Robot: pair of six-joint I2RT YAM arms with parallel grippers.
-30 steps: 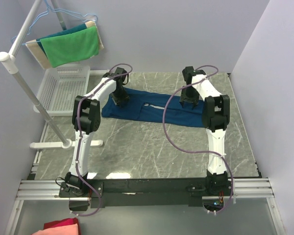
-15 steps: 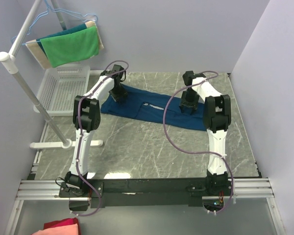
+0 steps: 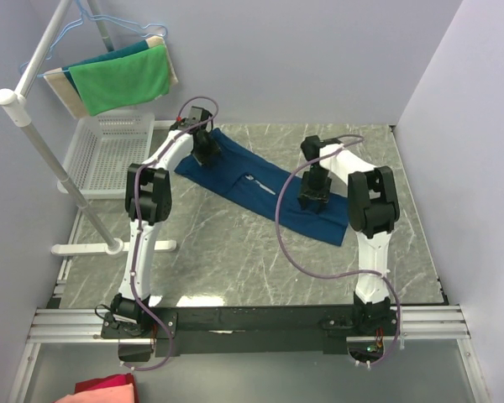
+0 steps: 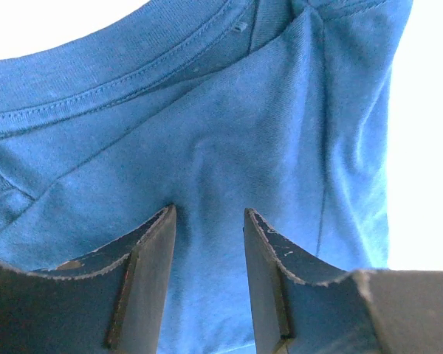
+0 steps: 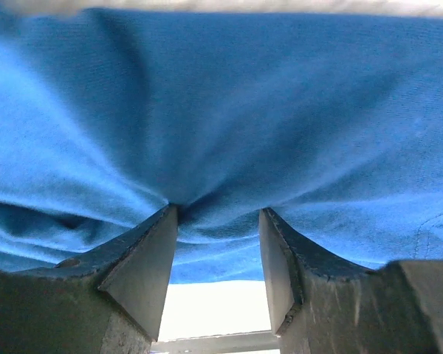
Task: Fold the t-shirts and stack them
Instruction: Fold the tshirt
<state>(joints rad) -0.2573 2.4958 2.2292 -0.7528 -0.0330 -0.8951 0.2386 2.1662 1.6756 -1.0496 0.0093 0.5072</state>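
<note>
Against the frame one second earlier, the navy t-shirt (image 3: 250,180) is no longer laid level across the middle of the top view; it now runs as a slanted band from the upper left toward the lower right of the marble table (image 3: 235,260). The left gripper (image 3: 206,151) has been carried up toward the far edge, taking that end of the shirt with it, and the right gripper (image 3: 312,200) has been brought down and left toward the centre of the frame. In the left wrist view the left gripper (image 4: 207,221) is seen partly closed, with blue fabric filling the gap and a soft crease drawn in between the fingers. In the right wrist view the right gripper (image 5: 218,214) is partly open on a gathered bunch of the cloth, folds radiating from the tips. A thin pale strip of the print (image 3: 261,183) is noted near mid-shirt. Both shirt ends are visible past the grippers, and the right arm's purple cable (image 3: 279,220) crosses the cloth. At left a white basket (image 3: 105,155) sits beside a rack (image 3: 46,155) with a green cloth (image 3: 122,80) hung on it. A red-pink cloth (image 3: 105,390) lies at the bottom left corner.
</note>
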